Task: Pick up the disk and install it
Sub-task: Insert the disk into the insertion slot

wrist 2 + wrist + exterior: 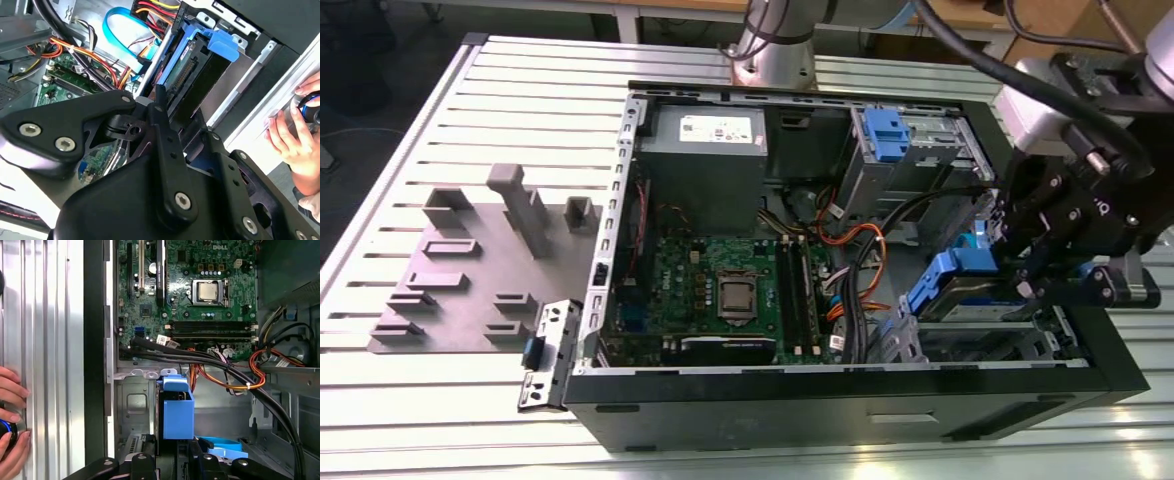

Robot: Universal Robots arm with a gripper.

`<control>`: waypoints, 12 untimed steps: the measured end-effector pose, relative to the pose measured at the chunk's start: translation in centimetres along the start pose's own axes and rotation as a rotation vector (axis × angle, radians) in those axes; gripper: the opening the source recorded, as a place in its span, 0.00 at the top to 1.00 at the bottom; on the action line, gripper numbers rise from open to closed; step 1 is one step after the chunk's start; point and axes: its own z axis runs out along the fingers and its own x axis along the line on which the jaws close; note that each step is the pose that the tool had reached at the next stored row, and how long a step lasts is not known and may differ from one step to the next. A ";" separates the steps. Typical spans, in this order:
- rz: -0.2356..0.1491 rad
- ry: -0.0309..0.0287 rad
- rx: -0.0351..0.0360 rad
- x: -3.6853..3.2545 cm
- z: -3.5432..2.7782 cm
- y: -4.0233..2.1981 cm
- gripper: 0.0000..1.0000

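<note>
While the pincer (1009, 280) grips the disk (955, 286) over the open case (854, 402), black cables (200, 358) run just beside it.

Slatted metal table (454, 400) — dark floor (360, 60) beyond, even light.

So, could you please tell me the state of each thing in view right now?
computer case: open, side panel off
disk: held on edge inside the computer case
gripper: shut on the disk
processor: bare, no cooler
hand: resting on the table
</note>
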 end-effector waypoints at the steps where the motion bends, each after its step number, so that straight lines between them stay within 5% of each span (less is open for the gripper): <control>1: 0.000 0.0000 0.0000 0.01 0.18 0.00 0.65; 4: 0.000 0.0001 0.0000 0.02 0.65 -0.01 0.65; 12: 0.000 0.0001 0.0000 0.02 0.67 -0.01 0.64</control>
